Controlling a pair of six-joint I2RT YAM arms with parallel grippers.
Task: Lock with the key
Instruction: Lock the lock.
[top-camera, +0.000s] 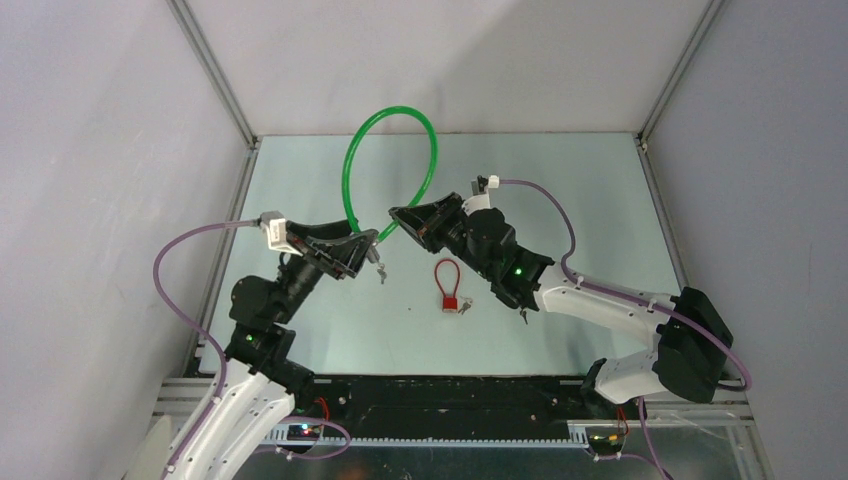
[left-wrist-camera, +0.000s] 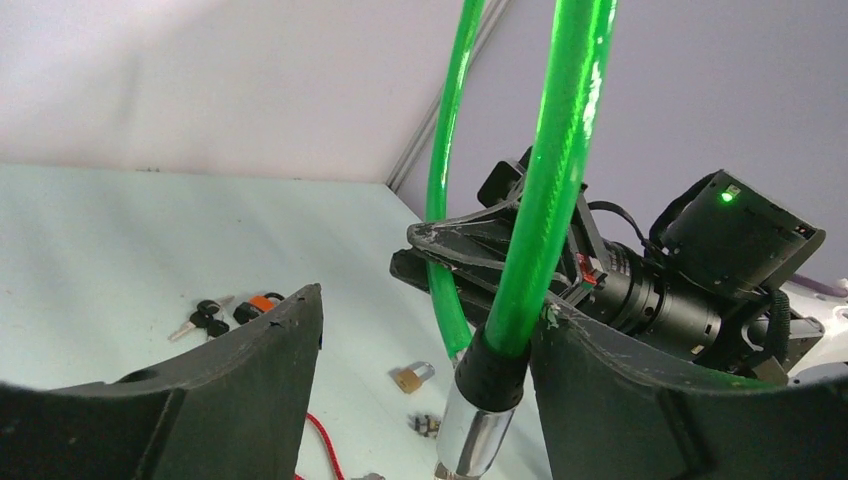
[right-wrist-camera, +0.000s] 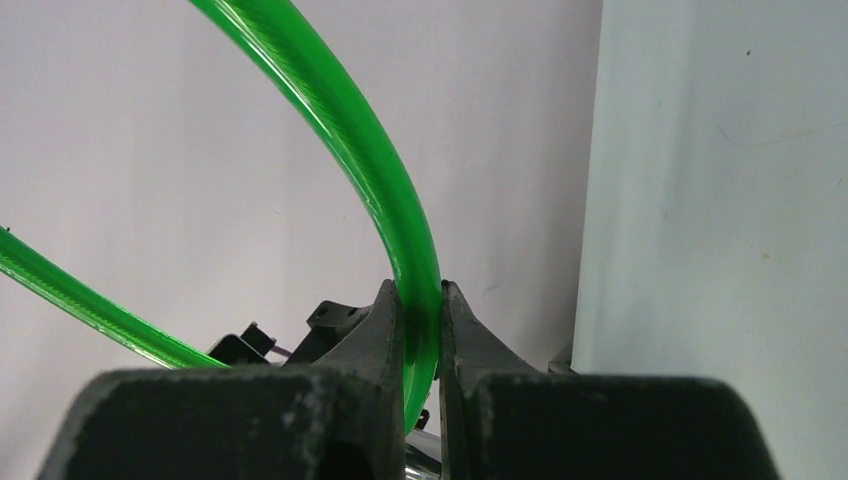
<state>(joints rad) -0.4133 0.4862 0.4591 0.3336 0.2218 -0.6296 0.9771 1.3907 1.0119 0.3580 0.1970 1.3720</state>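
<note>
**A:** From above, what do the hands have?

**B:** The right gripper (top-camera: 398, 216) is clamped on the green cable lock (top-camera: 347, 180) near one end of its loop. The loop rises from the tips and arches over the table (top-camera: 580, 200). The left gripper (top-camera: 366, 248) sits just beside it, tips facing it, at the cable's other end. Small metal bits (top-camera: 379, 270) hang just under those tips, too small to name.

**A:** Anything else near them?

**B:** A red-looped padlock (top-camera: 451, 303) lies on the table near the right gripper, on the side toward the bases.

**A:** And the left wrist camera?

**B:** The jaws stand wide apart and grip nothing. The cable's black collar and metal barrel (left-wrist-camera: 475, 435) sit between them. They lean on the inner face of the finger at the right of the view (left-wrist-camera: 640, 400). The other finger (left-wrist-camera: 240, 390) is well apart from them. Just past the tips, the right gripper holds the far run of cable.

**A:** Where are the keys?

**B:** Black-headed keys (left-wrist-camera: 205, 320) lie on the table beyond the finger at the left of the view. An orange-and-black item (left-wrist-camera: 262, 302) lies just beside them. A small brass padlock (left-wrist-camera: 410, 377) lies ahead, between the fingers.

**A:** The right wrist camera?

**B:** Both fingertips (right-wrist-camera: 380, 330) press the green cable from either side. It climbs from them and curves up to the left, and a second run crosses low on the left.
</note>
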